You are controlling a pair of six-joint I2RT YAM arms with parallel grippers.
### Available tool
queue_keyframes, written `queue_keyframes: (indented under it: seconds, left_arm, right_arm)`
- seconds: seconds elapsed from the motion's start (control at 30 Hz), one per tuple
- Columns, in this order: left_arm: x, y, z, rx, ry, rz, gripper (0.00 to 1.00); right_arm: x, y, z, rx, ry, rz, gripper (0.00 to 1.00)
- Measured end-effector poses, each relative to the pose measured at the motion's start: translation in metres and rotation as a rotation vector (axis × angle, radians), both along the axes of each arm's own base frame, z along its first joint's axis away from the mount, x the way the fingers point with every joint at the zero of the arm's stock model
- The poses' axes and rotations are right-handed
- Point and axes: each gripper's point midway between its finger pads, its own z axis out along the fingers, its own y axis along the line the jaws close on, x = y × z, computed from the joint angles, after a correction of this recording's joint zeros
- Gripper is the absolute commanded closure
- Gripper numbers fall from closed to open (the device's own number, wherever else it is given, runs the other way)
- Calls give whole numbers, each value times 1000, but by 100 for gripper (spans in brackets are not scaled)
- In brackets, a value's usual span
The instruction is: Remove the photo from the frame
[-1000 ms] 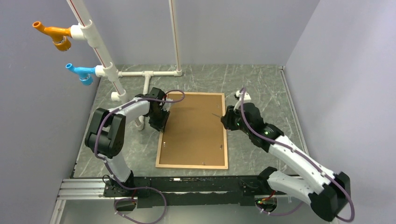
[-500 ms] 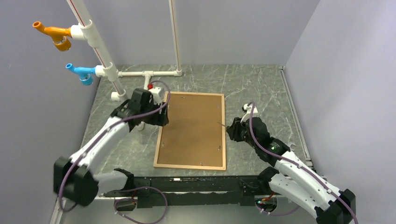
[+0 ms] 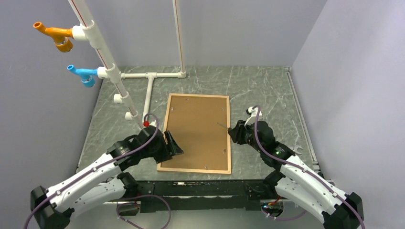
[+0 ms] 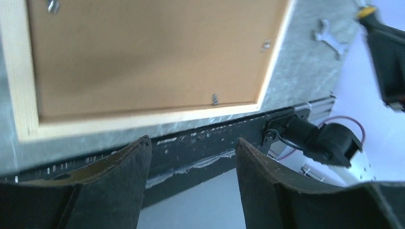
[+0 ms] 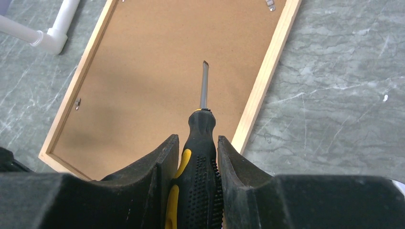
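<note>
- Photo (image 3: pixel 198 124) lies face down inside the frame (image 3: pixel 200 170), with only its plain brown back showing. The frame rests flat on the desk (image 3: pixel 267 95) between the two arms, and nothing has been lifted out yet.
- Right pincer (image 5: pixel 197 139) is clamped on the black-and-yellow handle of a screwdriver (image 5: pixel 203 95). The flat tip hangs over the brown back, a little inside the right rail.
- Left pincer (image 4: pixel 191 143) stands wide with nothing between its fingers, hovering by the frame's near left corner.
- Small metal tabs (image 4: pixel 215 99) sit along the inner edge of the rails (whether they are turned over the back or clear of it is too small to tell).
- Likely step in hand: working the tabs aside with the blade so the back can come free.
- First risk: the blade slips off a tab and gouges the brown back, since the tip is narrow and the tabs are tiny.
- Second risk: a sideways push on a tab drags the whole frame across the smooth desk. Nothing pins it down, and the left pincer appears not to touch it.
- Third risk: prying under the back while any tab is unturned would bend or crease the print.
- Fourth risk: the screwdriver twists in the grip under load, because only two pads hold its rounded handle.
</note>
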Motion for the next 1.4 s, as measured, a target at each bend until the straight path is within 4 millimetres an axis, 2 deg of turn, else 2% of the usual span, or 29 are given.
queue_keyframes:
  seconds: [0.1, 0.23, 0.33, 0.5, 0.67, 0.73, 1.17, 1.4]
  left_arm:
    - [-16, 2, -17, 51, 191, 105, 33]
    - [-40, -1, -30, 40, 356, 210, 30]
    - [-50, -2, -40, 43, 415, 248, 30]
    - [-58, -6, -58, 85, 474, 276, 37]
    - [-67, -5, -89, 129, 517, 292, 37]
    - [-67, -4, -94, 153, 526, 302, 41]
    - [-61, 7, -114, 243, 513, 359, 42]
    - [-59, 5, -116, 268, 514, 368, 32]
  right_arm:
    - [0, 1, 1, 7, -4, 6, 100]
    - [0, 2, 3, 13, -12, 8, 100]
    - [0, 2, 4, 16, -16, 12, 100]
    - [0, 3, 4, 14, -18, 16, 100]
    - [-1, 3, 7, 19, -26, 16, 100]
    - [-1, 2, 8, 22, -30, 16, 100]
    - [-3, 3, 5, 25, -28, 22, 100]
    - [-3, 2, 6, 28, -33, 23, 100]
